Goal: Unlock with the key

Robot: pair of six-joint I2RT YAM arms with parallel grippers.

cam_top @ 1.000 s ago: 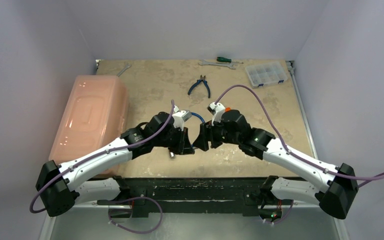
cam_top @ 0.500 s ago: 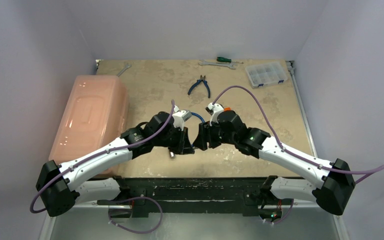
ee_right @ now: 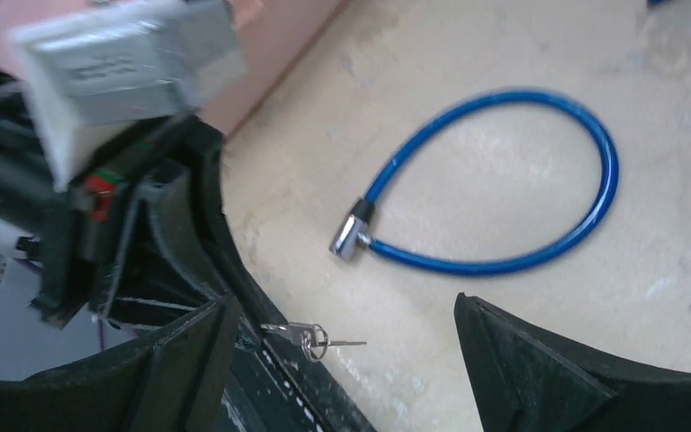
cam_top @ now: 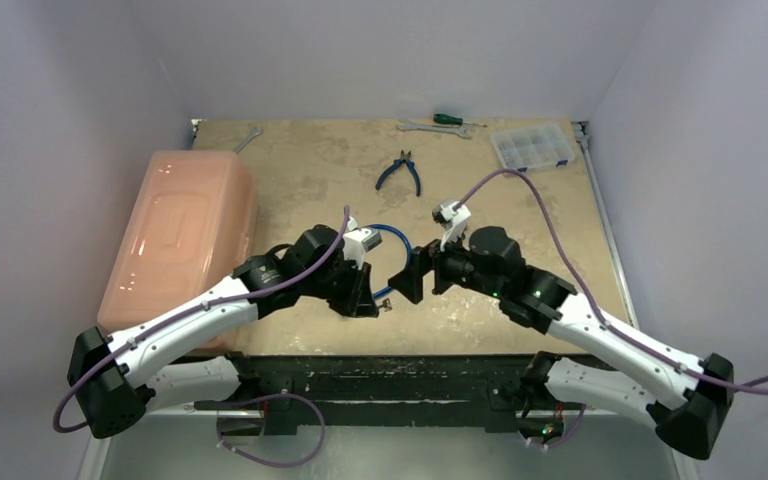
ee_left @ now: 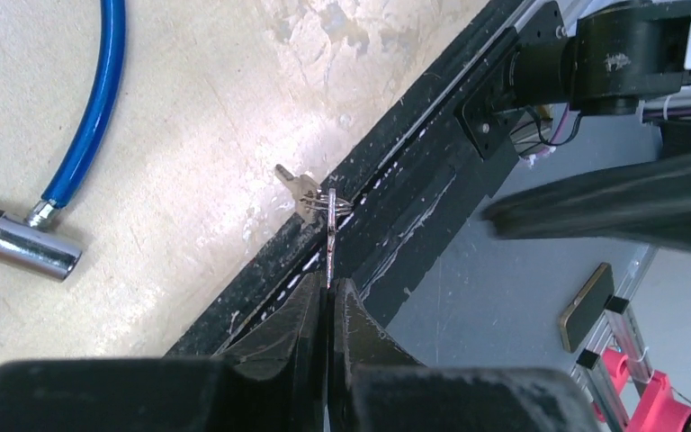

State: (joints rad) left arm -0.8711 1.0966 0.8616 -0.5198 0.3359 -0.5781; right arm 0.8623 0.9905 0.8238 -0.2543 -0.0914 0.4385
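Two small silver keys [ee_left: 306, 193] on a wire ring, one pinched edge-on in the left gripper [ee_left: 328, 295]; right gripper [ee_right: 344, 308] spread wide near blue looped cable lock [ee_right: 608, 175].

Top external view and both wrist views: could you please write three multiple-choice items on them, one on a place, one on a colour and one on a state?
1. Where is the clear parts box?
A. far right of the table
B. near left
C. between the arms
2. What colour is the cable lock?
A. red
B. blue
C. green
3. How is the left tool?
A. open, empty
B. shut on a key
C. shut on pliers
Answers: 1 A, it lies by the far right edge; 2 B, its loop is blue; 3 B, its fingers meet on a key.
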